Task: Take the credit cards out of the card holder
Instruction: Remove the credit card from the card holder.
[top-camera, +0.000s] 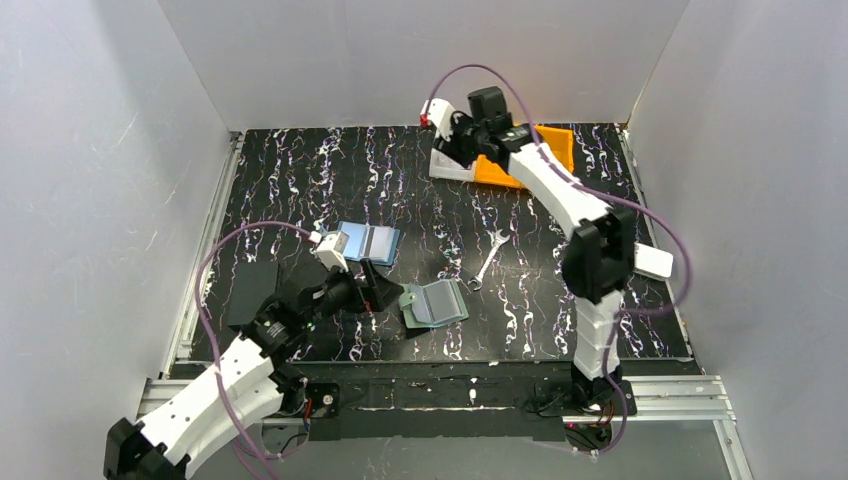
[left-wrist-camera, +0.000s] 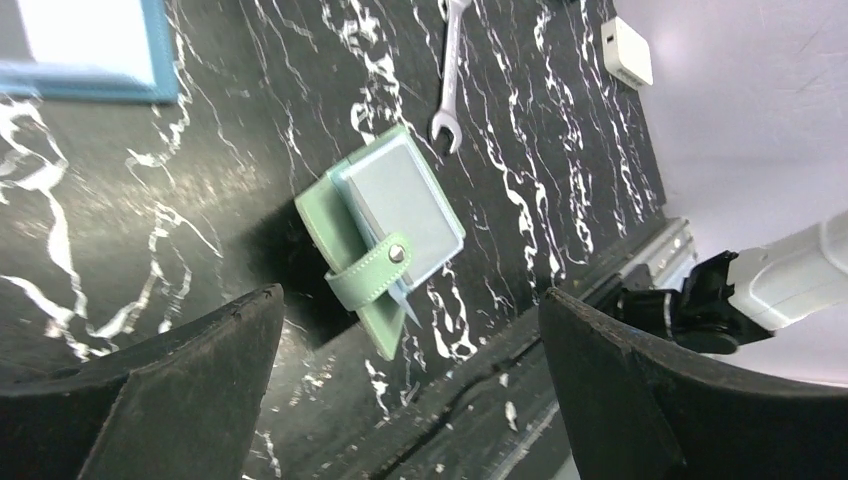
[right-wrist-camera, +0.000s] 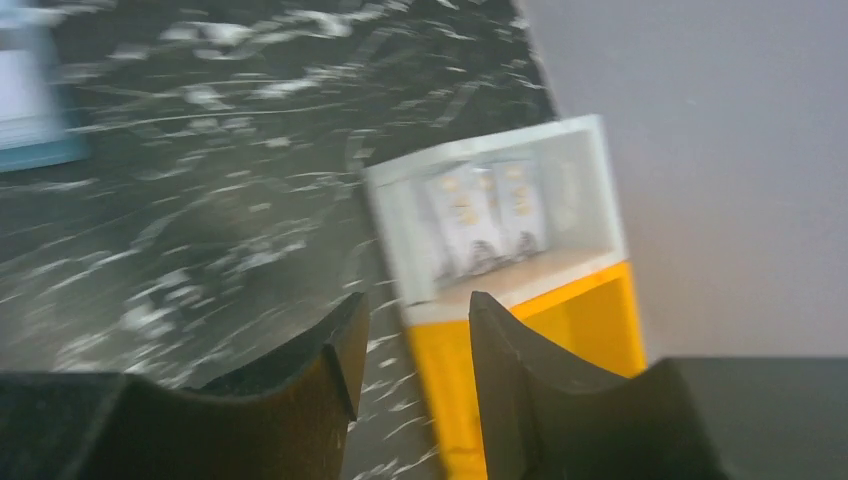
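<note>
**Top view.** Sage-green soft card holder with snap tab (top-camera: 432, 303): flat on black white-veined tabletop (top-camera: 300, 170), just ahead and to the right of left fingers (top-camera: 368, 288), grey-blue face uppermost. Two loose credit cards seen in the white part of the box. Right fingers (top-camera: 452, 140): well apart from holder, over white-and-orange box (top-camera: 530, 160). Silver spanner (top-camera: 485, 262) and light-blue flat rectangle with dark stripe (top-camera: 368, 243): lying apart from both pairs of fingers.

**Left wrist view.** Left fingers (left-wrist-camera: 190, 385) spread wide, empty. Holder (left-wrist-camera: 385, 235) just beyond the tips, centred on the gap, untouched. Tab apparently unsnapped, holder open. Pale corner, possibly a card, peeking beneath.

**Right wrist view.** Blurred. Right fingers (right-wrist-camera: 540, 390) narrowly parted, nothing between. Box (right-wrist-camera: 500, 215) just beyond the tips.

**Progress, as judged.** Under way. Left to do: extracting any remaining cards.
</note>
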